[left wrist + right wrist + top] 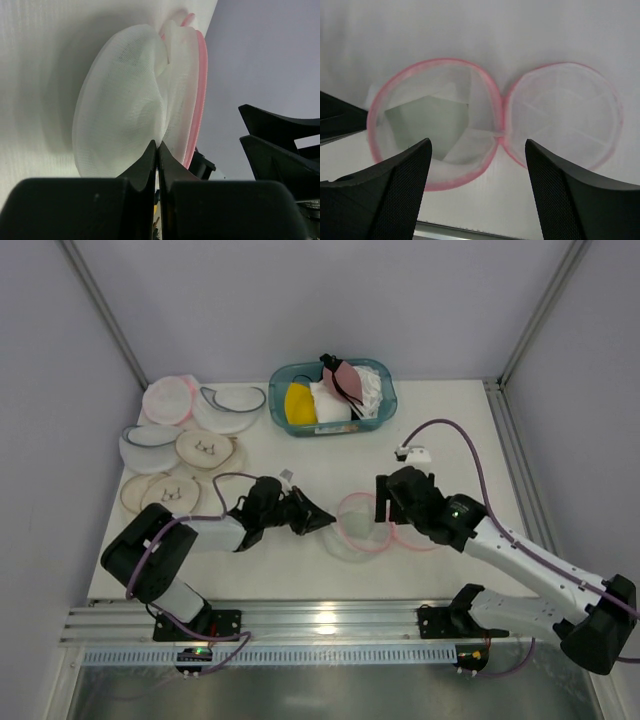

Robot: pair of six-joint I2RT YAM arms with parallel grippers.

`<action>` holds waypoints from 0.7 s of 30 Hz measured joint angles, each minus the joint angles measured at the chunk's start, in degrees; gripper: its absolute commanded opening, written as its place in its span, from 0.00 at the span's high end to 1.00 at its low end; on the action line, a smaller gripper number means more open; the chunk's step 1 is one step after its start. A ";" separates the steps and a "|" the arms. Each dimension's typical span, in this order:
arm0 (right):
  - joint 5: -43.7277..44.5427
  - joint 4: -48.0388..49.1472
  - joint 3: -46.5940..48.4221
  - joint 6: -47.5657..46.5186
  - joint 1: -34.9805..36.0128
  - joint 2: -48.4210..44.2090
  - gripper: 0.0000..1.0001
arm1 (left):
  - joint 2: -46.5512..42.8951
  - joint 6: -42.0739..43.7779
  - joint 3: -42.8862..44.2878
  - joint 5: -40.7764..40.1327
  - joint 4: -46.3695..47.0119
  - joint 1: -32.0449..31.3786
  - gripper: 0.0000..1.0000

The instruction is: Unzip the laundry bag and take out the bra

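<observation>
Bag (352,532) unzipped and spread in two pink-rimmed halves on the worktop (300,575), bra (422,122) inside.

Nearest, the left end effector (158,148) is clenched, its tips nipping a fold of mesh at the bag's left edge; the right end effector (477,143) hangs released just over the hinge between the halves, its fingers (400,190) wide apart and grasping nothing; the pale green bra lies folded in the left half, the right half shows only mesh; farther off at the left, flat round pouches (205,450) lie side by side; at the far edge a teal basket (380,405) holds a yellow bra (298,403) and other garments.
</observation>
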 measured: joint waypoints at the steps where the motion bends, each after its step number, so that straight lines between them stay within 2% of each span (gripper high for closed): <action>1: -2.82 2.47 -0.42 -1.27 0.02 1.31 0.23 | 0.00 0.07 -0.28 0.00 -0.11 0.00 1.00; 6: -13.90 13.46 -3.34 -5.18 0.02 9.49 0.26 | 0.00 0.11 -1.51 0.00 -0.28 0.00 1.00; 10: -19.37 18.51 -4.57 -6.25 0.00 15.30 0.26 | 0.00 0.11 -1.79 -0.02 -0.59 0.00 1.00; 16: -22.97 23.67 -5.81 -6.56 -0.13 19.98 0.28 | 0.00 0.13 -2.01 -0.04 -0.92 0.11 1.00; 21: -22.05 24.35 -6.49 -6.29 -0.44 23.93 0.30 | 0.00 0.15 -2.23 -0.07 -0.94 0.11 1.00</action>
